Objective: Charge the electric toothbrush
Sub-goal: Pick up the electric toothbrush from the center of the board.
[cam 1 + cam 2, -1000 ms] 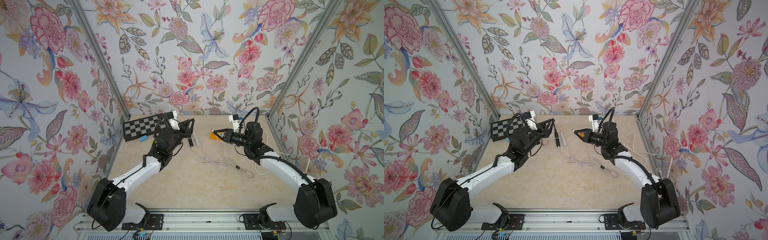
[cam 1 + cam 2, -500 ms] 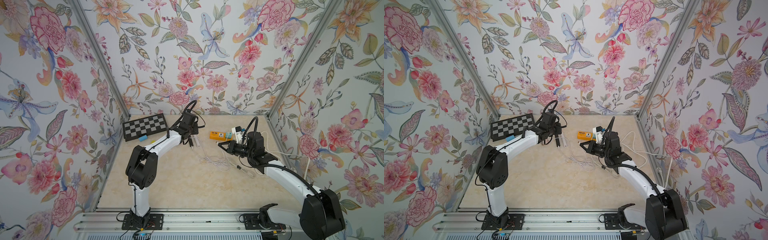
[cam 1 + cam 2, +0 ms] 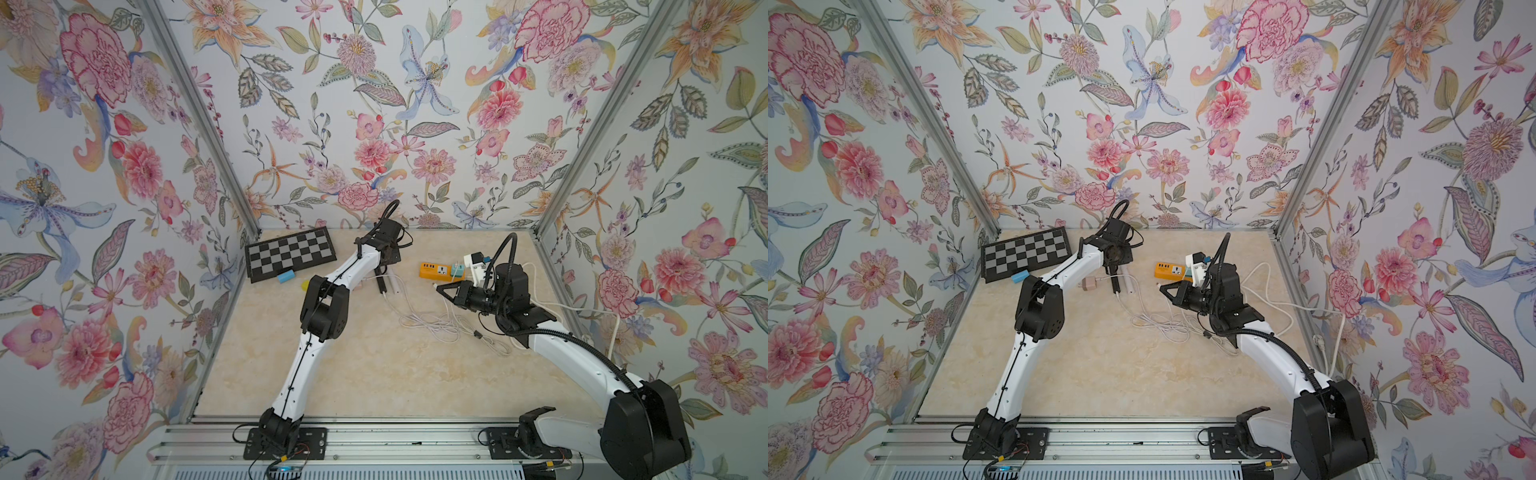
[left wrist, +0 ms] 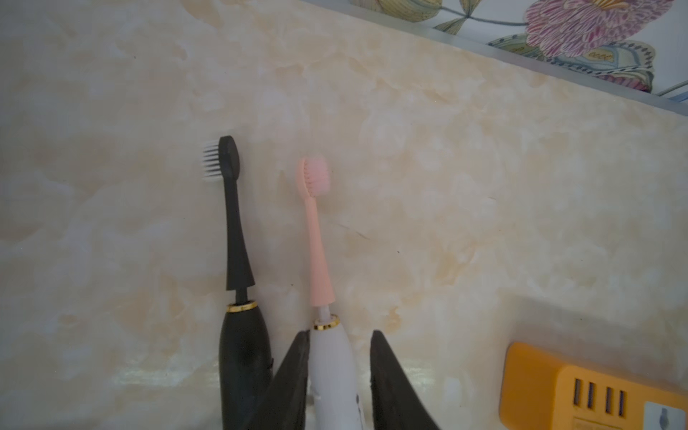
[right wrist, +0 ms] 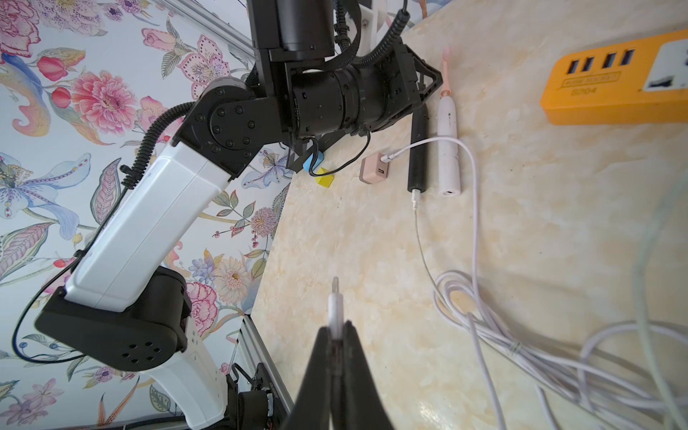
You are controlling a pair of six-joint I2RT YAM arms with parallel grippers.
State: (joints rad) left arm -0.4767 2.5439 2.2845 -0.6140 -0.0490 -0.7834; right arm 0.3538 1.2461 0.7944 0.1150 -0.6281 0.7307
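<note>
I see the white toothbrush (image 4: pixel 329 368) lying on the bench (image 4: pixel 484 223) between the parted jaws of my left gripper (image 4: pixel 340 335), while my right gripper (image 5: pixel 337 329) pinches the charging plug (image 5: pixel 335 303), apart from it.

Both top views look down from high at the front toward the back wall (image 3: pixel 395 124), sharing the whole counter (image 3: pixel 374 374). The left wrist camera, low and close, looks along the left claw (image 4: pixel 339 333) past the black brush (image 4: pixel 238 238) and white brush (image 4: pixel 316 238) to the strip (image 4: pixel 580 391). The right wrist camera looks past the right claw (image 5: pixel 337 327) and plug (image 5: pixel 335 305) across the counter at those too.
</note>
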